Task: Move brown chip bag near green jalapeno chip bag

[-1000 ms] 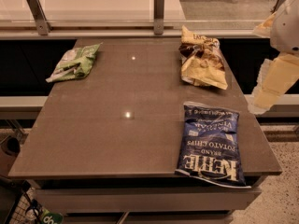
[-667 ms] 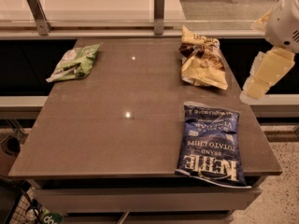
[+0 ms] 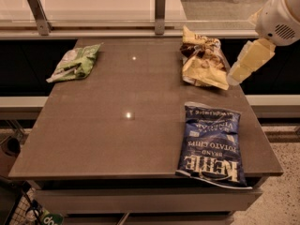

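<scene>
The brown chip bag (image 3: pixel 204 63) lies wrinkled at the table's far right, its dark top band toward the back. The green jalapeno chip bag (image 3: pixel 75 63) rests flat at the far left corner, well apart from it. My gripper (image 3: pixel 238 74) hangs at the right edge of the table, pale yellow, pointing down and left. Its tip is just right of the brown bag's near corner and well above the surface, with nothing seen in its hold.
A large dark blue Kettle bag (image 3: pixel 211 144) lies at the front right, overhanging the table's front edge. The brown table (image 3: pixel 117 125) has a railing with two metal posts (image 3: pixel 160 12) behind it. The floor drops away on the right.
My gripper has moved left and up along the table's right side, closing in on the brown chip bag. The bags have not moved.
</scene>
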`<state>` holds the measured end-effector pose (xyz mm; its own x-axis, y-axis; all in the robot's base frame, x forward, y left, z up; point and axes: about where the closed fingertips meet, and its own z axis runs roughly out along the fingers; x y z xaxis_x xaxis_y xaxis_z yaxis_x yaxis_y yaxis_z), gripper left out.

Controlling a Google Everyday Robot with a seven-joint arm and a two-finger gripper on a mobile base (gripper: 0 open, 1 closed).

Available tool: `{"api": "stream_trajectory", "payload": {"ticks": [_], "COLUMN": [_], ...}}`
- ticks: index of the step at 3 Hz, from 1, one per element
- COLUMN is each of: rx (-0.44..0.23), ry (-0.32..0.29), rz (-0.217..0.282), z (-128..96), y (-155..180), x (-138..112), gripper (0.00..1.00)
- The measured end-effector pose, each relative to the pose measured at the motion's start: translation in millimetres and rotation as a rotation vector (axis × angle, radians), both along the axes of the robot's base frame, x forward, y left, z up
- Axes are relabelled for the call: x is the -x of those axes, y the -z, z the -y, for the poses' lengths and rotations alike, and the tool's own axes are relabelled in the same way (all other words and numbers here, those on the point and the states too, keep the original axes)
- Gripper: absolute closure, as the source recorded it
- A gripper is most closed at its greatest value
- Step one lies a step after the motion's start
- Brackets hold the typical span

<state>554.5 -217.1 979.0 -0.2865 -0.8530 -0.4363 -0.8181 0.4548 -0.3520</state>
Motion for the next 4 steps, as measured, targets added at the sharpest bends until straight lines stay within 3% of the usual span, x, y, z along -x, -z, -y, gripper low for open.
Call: {"api": "stream_trajectory", "payload": {"ticks": [2, 4], "rx": [-0.049, -0.085], "ry": [0.095, 0.115], "rz": [0.022, -0.026], "z": [8.5, -0.4], "y": [25.2, 68.1], "x": [-71.3, -125.5], "gripper": [0.00, 0.00]}}
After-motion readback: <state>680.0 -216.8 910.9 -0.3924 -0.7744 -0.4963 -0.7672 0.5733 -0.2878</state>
